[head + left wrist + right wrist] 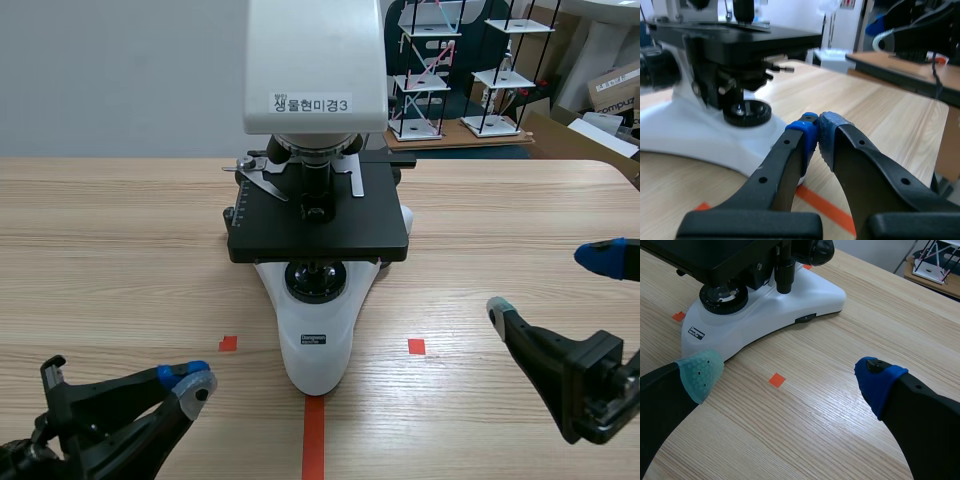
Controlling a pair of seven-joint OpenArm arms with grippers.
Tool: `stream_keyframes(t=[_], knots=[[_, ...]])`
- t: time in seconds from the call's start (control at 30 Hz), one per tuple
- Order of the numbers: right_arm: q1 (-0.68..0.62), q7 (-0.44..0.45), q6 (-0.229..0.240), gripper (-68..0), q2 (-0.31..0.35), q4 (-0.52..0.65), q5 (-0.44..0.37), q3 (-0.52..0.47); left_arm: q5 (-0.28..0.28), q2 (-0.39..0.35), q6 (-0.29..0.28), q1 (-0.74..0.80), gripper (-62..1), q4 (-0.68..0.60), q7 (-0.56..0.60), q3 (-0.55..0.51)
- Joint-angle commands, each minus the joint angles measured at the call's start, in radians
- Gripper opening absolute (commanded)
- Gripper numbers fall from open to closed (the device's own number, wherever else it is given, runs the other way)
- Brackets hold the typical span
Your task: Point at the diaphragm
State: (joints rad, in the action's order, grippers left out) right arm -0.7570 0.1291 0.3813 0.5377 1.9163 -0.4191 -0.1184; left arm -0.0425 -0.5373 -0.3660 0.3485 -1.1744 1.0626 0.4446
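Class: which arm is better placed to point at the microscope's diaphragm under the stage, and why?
Left. The left tool is shut to one tip and faces the diaphragm under the stage, nothing between. The right tool stands open, off beside the base.

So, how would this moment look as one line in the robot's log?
left gripper: shut, short of microscope base | right gripper: open, clear of it | pointing: not yet

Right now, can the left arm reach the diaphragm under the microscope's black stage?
Probably yes. The left gripper, shut, sits low beside the white base. The diaphragm under the stage looks open on that side, with nothing in between.
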Motion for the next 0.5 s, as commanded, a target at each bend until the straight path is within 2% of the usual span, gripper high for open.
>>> stream_keyframes(t=[0.0,0.17,0.27,0.37,0.47], knots=[[0.009,0.015,0.001,-9.8,0.002,0.006,-0.007,-0.002,-0.013,-0.006,0.013,-0.051,-56.5,0.005,0.038,0.043],[0.009,0.015,0.001,-9.8,0.002,0.006,-0.004,-0.002,-0.03,0.046,0.105,-0.205,-56.5,0.145,0.079,0.247],[0.009,0.014,0.001,-9.7,0.002,0.006,-0.004,-0.002,-0.083,0.107,0.166,-0.274,-56.5,0.234,0.078,0.335],[0.009,0.014,0.001,-9.8,0.002,0.006,-0.004,-0.002,-0.124,0.168,0.173,-0.325,-56.5,0.311,0.072,0.373],[0.009,0.014,0.001,-9.8,0.002,0.006,-0.004,-0.002,-0.133,0.218,0.177,-0.361,-56.5,0.372,0.063,0.377]])
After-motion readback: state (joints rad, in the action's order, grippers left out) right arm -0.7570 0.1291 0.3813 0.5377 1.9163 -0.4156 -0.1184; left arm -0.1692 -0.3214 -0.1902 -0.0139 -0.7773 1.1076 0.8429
